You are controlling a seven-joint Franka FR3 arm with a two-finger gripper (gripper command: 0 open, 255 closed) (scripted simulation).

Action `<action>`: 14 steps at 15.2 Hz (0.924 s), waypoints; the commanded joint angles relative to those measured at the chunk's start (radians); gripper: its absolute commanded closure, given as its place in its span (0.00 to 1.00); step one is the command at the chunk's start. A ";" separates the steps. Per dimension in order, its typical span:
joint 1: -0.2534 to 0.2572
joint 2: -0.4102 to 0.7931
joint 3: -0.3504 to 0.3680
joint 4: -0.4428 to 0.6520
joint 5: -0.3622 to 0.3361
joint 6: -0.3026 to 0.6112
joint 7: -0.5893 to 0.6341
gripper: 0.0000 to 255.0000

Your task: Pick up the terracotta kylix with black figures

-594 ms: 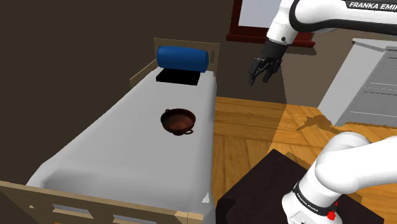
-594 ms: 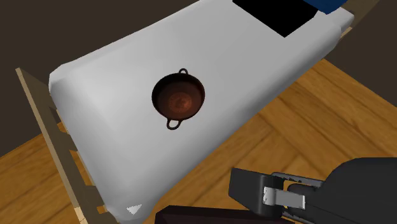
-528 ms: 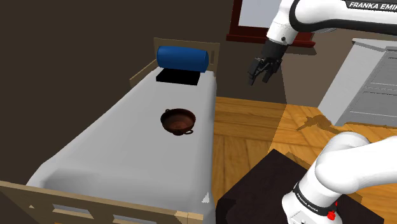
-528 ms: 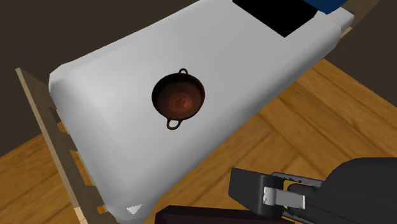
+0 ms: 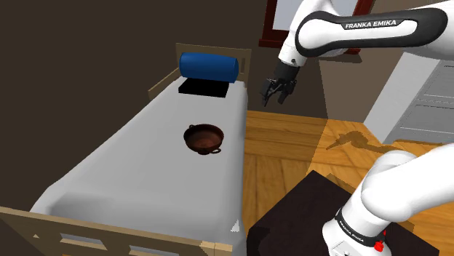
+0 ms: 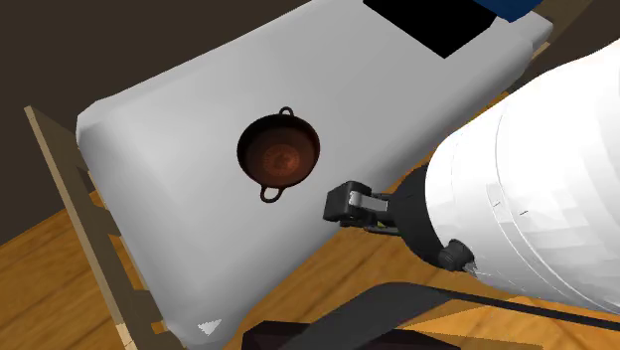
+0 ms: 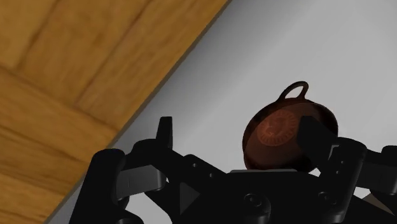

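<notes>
While the gripper [image 5: 275,93] hovers high over the right edge of the bed [image 5: 124,160], fingers spread wide w/ nothing btwn them, the reddish-brown kylix [image 5: 204,138] sits upright mid-mattress. It's well apart from the gripper: lower, to the left & nearer in the shoulder view. Its two loop handles set the long axis, approx far-left to near-right. Next move prob needs a drop down-left, then jaws closing across the bowl, not along the handles.
</notes>
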 commanded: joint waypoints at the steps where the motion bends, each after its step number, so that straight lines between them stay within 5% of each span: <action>1: 0.008 0.055 0.004 -0.006 0.016 0.062 0.004 0.00; 14: 0.059 0.516 0.022 0.156 0.136 0.360 -0.006 0.00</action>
